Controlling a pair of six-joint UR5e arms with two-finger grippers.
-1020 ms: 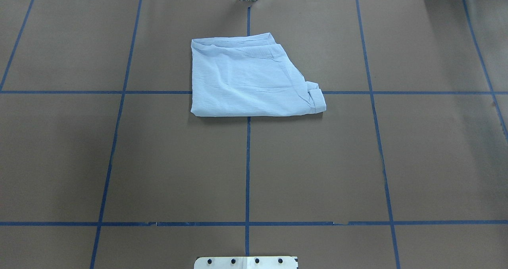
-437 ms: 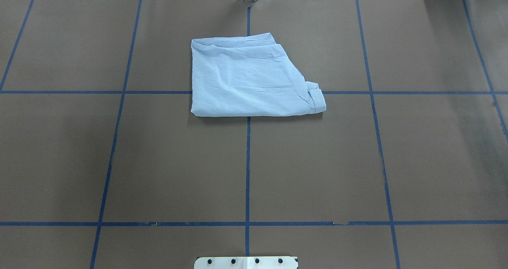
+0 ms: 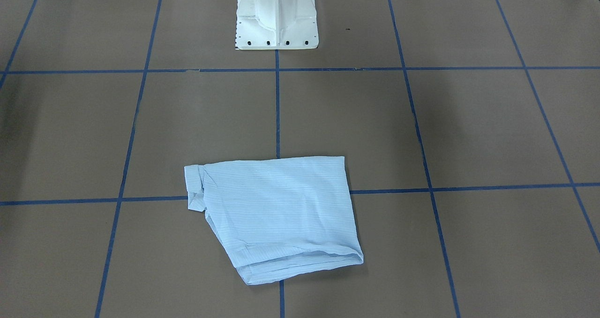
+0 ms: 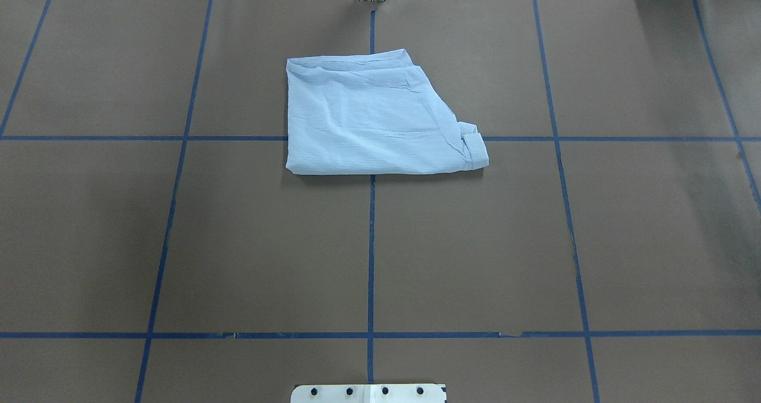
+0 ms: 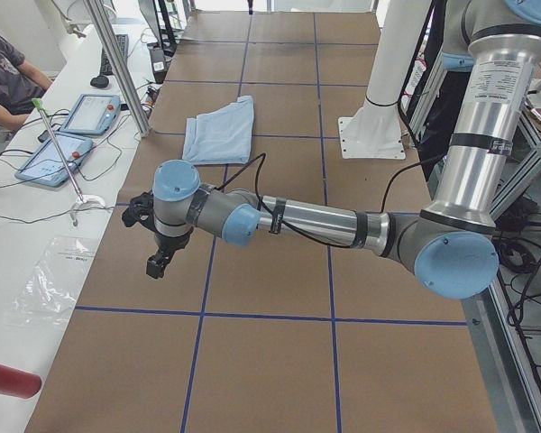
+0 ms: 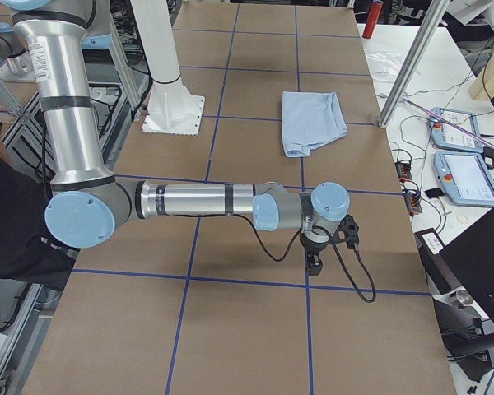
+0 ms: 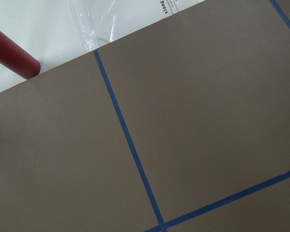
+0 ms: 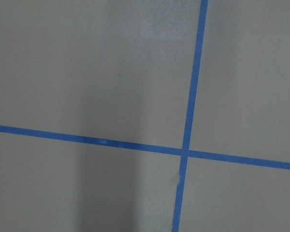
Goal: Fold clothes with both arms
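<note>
Left arm [image 5: 316,221] and right arm [image 6: 198,202]: silver tubes, blue caps, each stretched high over the brown taped table [image 4: 475,242], wrist bent down. Shirt [image 4: 374,123]: thin pale-blue striped cloth, folded flat into a rough trapezoid mid-table, well apart from both. Left gripper [image 5: 155,263], right gripper [image 6: 315,263]: black, seemingly empty; jaws wide open.
</note>
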